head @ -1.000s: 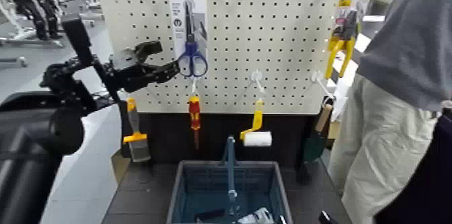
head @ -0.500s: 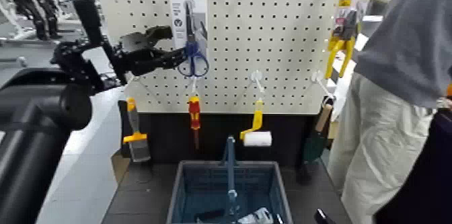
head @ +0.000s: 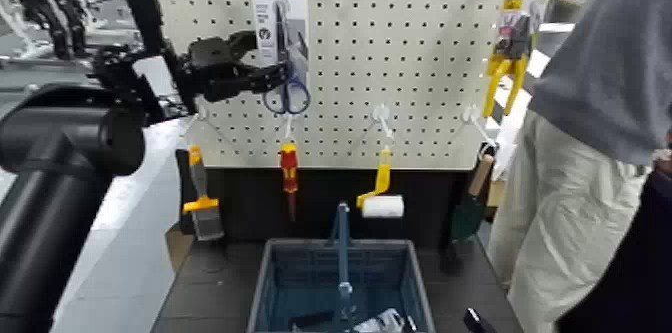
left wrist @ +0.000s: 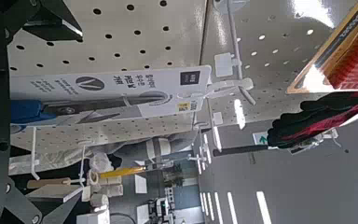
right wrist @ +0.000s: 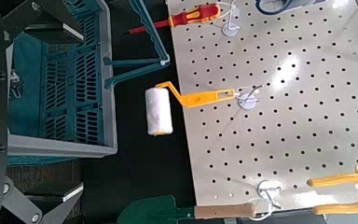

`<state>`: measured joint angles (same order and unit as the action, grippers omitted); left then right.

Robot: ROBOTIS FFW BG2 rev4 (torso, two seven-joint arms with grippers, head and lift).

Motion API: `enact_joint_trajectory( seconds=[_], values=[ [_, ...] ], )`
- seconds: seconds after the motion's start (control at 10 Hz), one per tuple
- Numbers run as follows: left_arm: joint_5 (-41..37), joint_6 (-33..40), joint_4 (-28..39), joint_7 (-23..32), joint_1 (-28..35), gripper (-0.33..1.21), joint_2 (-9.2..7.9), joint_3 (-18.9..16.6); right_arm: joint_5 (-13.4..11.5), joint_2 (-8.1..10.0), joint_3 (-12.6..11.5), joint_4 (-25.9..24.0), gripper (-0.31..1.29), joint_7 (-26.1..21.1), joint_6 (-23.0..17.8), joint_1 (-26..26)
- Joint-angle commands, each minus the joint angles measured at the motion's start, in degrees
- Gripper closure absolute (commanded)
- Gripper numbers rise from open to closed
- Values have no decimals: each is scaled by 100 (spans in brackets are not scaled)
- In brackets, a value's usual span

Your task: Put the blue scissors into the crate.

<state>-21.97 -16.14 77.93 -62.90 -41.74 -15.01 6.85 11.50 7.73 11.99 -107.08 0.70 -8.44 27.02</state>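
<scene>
- Here, in the head view, the blue scissors [head: 288, 94] hang on their tall white card [head: 265, 32] at 11 o'clock, on the wall with little holes [head: 350, 67].
- The left gripper [head: 271, 60] is at 11 o'clock too, right by the card. Its jaws are wide open, with the card's blue-handle end between them. They do not grip it; I can't tell if they touch it.
- The right gripper [right wrist: 70, 115] is down at 5 o'clock in the head view, well apart from the scissors. Its jaws are wide open and hold nothing.
- The crate [head: 264, 292] sits at 6 o'clock, with its handle bar up and some small things inside.
- The red and yellow screwdriver [head: 290, 170] hangs at 8 o'clock, under the scissors.
- The paint roller [head: 383, 206] hangs between 4 and 5 o'clock.
- The yellow-handled tool [head: 508, 67] hangs at 2 o'clock, and a person [head: 605, 107] stands at 3 o'clock.
</scene>
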Motion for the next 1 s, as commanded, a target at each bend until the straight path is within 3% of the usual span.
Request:
enact_joint_trajectory(
  seconds=[0.1,0.3,0.5,0.8,1.0],
  values=[
    [8,-12,-94,-29,-89,15,-11,89,10,10,5,3,18,9,0,-12],
    [26,-20,-103,-29,-98,22,-11,97,10,1,5,12,18,18,0,-12],
    [35,-29,-156,-64,-142,56,-11,133,36,10,-4,12,18,26,0,-21],
    [61,-38,-164,-82,-177,82,-2,150,54,10,-4,21,18,26,0,-21],
    [61,-99,-164,-64,-186,108,-2,141,54,10,-13,29,18,35,0,-21]
  ],
)
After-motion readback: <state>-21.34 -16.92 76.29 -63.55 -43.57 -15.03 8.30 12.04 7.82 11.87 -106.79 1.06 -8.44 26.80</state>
